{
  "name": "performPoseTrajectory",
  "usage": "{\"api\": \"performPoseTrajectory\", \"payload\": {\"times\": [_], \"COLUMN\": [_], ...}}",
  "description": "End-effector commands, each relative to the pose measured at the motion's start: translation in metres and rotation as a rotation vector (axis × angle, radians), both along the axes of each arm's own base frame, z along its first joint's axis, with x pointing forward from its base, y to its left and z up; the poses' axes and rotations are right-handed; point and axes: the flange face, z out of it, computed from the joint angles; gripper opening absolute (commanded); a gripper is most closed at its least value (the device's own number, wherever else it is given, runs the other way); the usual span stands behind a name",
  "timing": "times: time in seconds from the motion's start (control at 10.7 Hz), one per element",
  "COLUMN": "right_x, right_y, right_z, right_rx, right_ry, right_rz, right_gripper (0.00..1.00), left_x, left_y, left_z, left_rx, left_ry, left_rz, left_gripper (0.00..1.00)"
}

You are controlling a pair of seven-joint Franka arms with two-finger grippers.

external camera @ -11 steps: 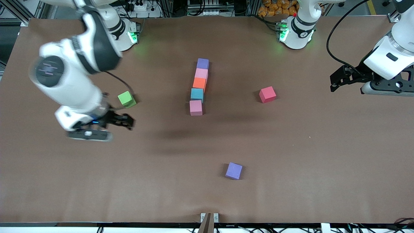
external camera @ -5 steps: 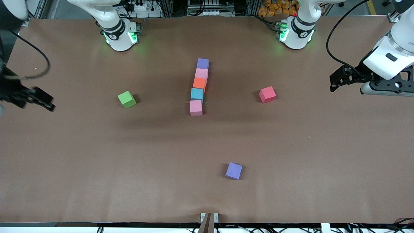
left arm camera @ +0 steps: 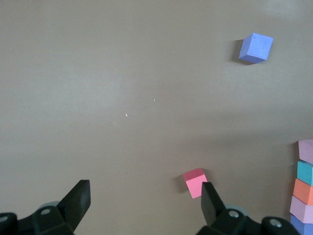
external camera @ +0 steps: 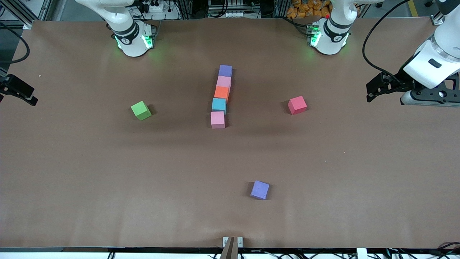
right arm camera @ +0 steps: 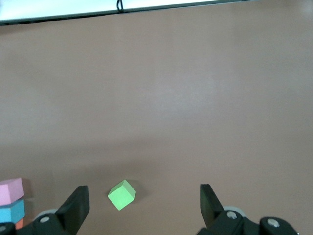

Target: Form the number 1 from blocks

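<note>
Five blocks form a column mid-table: purple [external camera: 225,70], light pink [external camera: 223,81], orange [external camera: 221,92], sky blue [external camera: 219,105] and light pink [external camera: 217,119]. A green block [external camera: 141,110] lies alone toward the right arm's end, a deep pink-red block [external camera: 297,105] toward the left arm's end. Another purple block [external camera: 260,189] sits nearest the front camera. My left gripper [external camera: 371,91] [left arm camera: 144,193] hangs open and empty over the left arm's end of the table. My right gripper [external camera: 21,91] [right arm camera: 143,193] is open and empty over the table's edge at the right arm's end.
The brown table [external camera: 107,180] carries only the blocks. In the left wrist view the pink-red block [left arm camera: 195,182] shows close to one fingertip but lies well below it. In the right wrist view the green block [right arm camera: 122,194] shows on the table far below the jaws.
My right arm has swung away from beside the green block out to the table's edge at its own end. The left arm and all blocks have stayed put.
</note>
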Motion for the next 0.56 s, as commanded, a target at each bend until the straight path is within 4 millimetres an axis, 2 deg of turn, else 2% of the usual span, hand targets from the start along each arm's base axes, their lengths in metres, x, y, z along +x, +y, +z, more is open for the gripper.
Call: {"api": "performPoseTrajectory", "payload": {"times": [0.0,0.47], "right_x": [-0.012,-0.012], "right_y": [0.008,0.036], "right_z": [-0.005,-0.013], "right_rx": [0.029,0.035], "right_ry": [0.021,0.054], "right_rz": [0.033,0.09], "right_gripper": [1.0,1.0], "left_x": [-0.004,-0.004], "left_y": [0.001,0.0], "left_z": [0.004,0.003], "left_rx": [-0.022,-0.023], "left_ry": [-0.008,-0.005], "left_rz": [-0.005,-0.005], "left_gripper": [1.0,1.0]}}
